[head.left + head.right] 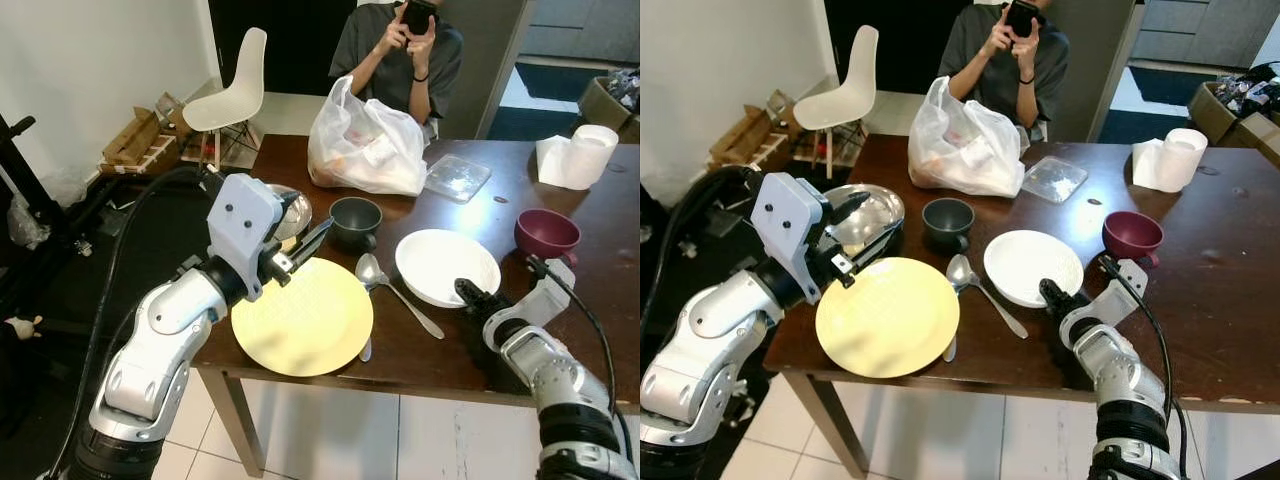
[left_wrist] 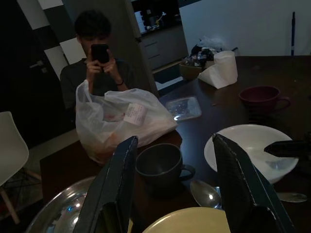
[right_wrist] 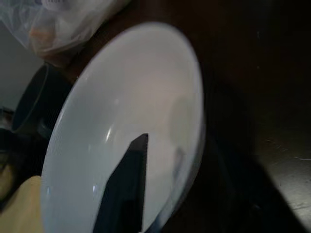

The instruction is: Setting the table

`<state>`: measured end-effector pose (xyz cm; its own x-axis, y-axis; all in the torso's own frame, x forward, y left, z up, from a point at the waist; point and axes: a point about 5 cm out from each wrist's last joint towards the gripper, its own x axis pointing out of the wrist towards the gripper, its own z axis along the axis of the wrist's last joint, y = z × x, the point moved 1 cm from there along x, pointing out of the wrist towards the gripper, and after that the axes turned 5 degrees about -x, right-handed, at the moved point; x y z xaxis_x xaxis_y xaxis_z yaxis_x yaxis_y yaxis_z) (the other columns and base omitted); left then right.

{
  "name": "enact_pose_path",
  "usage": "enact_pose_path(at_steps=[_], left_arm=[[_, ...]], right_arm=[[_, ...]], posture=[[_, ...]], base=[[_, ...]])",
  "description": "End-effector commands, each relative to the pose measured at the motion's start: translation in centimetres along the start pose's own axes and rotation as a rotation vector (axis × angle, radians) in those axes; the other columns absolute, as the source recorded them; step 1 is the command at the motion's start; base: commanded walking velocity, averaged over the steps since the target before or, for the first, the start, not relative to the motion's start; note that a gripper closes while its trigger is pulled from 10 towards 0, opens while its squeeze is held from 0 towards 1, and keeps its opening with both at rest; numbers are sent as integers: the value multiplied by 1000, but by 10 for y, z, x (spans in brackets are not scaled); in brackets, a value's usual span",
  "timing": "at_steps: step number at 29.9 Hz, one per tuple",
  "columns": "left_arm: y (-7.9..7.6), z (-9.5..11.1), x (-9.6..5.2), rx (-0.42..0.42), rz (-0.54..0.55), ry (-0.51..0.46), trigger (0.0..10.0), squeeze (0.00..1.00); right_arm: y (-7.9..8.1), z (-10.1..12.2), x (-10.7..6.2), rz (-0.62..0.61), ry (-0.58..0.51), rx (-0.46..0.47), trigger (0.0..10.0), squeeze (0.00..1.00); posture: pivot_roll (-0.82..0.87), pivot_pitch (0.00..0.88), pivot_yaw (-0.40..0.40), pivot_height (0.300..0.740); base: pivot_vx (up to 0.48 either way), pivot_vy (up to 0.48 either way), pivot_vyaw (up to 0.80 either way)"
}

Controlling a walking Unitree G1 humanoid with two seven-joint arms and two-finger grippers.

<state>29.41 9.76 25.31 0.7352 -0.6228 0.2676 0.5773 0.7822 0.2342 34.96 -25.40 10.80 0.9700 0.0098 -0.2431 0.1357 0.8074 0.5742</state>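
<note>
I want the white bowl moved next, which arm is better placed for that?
Probably the right. The right gripper is already at the white bowl's near rim, one finger over it, while the left gripper hangs open over the yellow plate.

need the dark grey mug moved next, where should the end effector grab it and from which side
Probably by the handle: the dark grey mug stands upright with its handle pointing toward the spoon and the table's near edge, so come from the robot's side. The left end effector, open beside it above the yellow plate, is closest.
</note>
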Motion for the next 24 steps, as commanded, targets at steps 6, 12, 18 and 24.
enact_pose_path(at_steps=[6,12,18,24], left_arm=[[1,-3,-2,-15,15,19,10000,0],[1,-4,-2,-25,20,23,10000,0],[2,-5,-2,-32,30,26,10000,0],[2,-7,1,-40,41,26,10000,0]], right_arm=[[-8,-4,-1,-35,-6,98,0,0],[-12,0,-5,-90,-73,49,0,0],[0,24,-12,-68,-240,-17,0,0],[28,51,-23,35,-410,-33,0,0]], posture=[[19,0,102,740],[15,0,103,740],[13,0,104,740],[-2,0,106,740]], base=[[0,0,0],[0,0,0],[0,0,0],[0,0,0]])
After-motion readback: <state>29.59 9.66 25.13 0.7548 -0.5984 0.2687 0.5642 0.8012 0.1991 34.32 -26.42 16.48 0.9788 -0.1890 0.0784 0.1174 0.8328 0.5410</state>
